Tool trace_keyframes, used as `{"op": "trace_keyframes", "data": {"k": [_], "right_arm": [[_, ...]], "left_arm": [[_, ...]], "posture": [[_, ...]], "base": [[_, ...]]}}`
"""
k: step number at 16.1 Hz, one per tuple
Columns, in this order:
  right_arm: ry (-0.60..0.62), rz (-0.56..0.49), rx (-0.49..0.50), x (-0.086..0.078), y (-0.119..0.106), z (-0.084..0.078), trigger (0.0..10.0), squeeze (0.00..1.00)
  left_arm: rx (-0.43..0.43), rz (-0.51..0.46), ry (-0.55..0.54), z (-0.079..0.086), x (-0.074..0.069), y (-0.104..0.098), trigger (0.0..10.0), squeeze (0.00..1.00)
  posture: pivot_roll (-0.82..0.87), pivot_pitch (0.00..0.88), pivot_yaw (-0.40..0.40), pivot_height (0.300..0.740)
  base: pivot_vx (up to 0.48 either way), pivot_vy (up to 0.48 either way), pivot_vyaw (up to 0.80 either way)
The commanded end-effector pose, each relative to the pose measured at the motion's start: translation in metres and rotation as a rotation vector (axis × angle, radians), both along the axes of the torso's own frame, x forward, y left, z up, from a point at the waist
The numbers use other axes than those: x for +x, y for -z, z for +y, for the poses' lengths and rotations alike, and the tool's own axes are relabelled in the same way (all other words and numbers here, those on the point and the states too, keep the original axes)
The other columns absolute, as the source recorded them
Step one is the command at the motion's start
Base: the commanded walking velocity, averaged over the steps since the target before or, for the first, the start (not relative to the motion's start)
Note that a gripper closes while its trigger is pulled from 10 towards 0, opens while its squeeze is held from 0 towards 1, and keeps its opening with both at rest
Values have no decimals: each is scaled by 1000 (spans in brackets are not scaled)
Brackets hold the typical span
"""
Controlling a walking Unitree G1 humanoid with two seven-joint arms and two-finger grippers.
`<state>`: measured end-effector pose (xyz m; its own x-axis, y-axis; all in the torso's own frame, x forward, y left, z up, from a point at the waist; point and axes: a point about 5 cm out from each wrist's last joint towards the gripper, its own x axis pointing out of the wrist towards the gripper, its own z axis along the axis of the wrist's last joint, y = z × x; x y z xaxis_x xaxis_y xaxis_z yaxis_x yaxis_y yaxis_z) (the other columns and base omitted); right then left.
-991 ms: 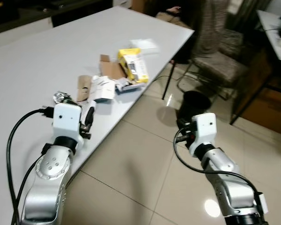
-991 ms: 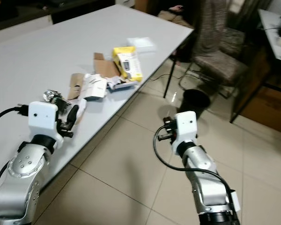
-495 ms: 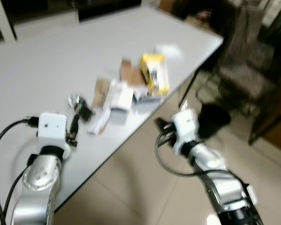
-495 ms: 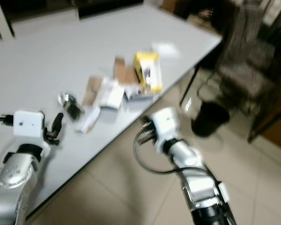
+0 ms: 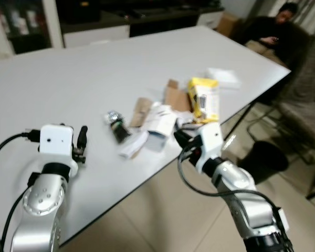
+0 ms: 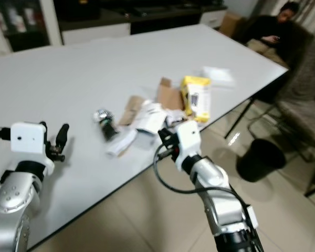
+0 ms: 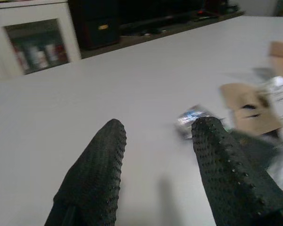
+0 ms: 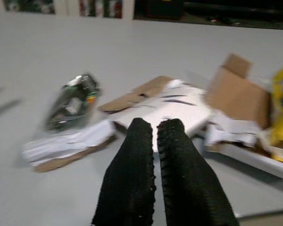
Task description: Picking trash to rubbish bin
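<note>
You are bringing the right gripper (image 8: pixel 154 129), fingers pressed together, toward the white crumpled paper (image 8: pixel 172 109) lying just beyond its tips. The left gripper (image 7: pixel 155 136), fingers spread, is hovering farther away.

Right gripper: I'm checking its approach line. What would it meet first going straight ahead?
Probably the white crumpled packaging just beyond the shut right gripper, at the table edge; depth is uncertain.

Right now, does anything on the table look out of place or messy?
Yes. Torn cardboard, crumpled white paper, a yellow box and a foil wrapper lie scattered near the white table's edge, while the black bin stands on the floor.
</note>
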<state>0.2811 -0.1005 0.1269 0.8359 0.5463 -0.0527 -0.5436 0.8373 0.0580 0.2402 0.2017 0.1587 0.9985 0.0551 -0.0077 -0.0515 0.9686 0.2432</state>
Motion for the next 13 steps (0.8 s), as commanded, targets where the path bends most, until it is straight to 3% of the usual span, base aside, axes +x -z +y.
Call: {"op": "trace_keyframes", "data": {"k": [1, 4, 7, 9, 12, 13], "right_arm": [[28, 0, 7, -2, 0, -13, 10000, 1000], [53, -4, 56, -5, -2, -15, 10000, 1000], [93, -11, 123, -12, -3, -18, 10000, 1000], [92, -5, 127, -15, -1, -18, 10000, 1000], [106, -10, 131, -10, -3, -19, 10000, 1000], [100, -8, 119, -7, -5, -19, 10000, 1000]], "left_arm": [[-3, 8, 44, -11, 1, 1, 10000, 0], [27, 21, 95, -15, 1, 1, 10000, 0], [52, 95, 145, -18, 2, 8, 10000, 0], [29, 139, 130, -17, 6, 13, 10000, 0], [-73, 157, 128, -19, 21, 14, 10000, 0], [-135, 174, 129, -20, 30, 16, 10000, 1000]], "posture": [[137, 50, -149, 740], [136, 53, -135, 740], [133, 53, -118, 740], [131, 53, -115, 740], [124, 54, -120, 740], [121, 55, -124, 740]], "base": [[352, 0, 0], [346, 0, 0], [0, 0, 0], [0, 0, 0], [0, 0, 0], [0, 0, 0]]}}
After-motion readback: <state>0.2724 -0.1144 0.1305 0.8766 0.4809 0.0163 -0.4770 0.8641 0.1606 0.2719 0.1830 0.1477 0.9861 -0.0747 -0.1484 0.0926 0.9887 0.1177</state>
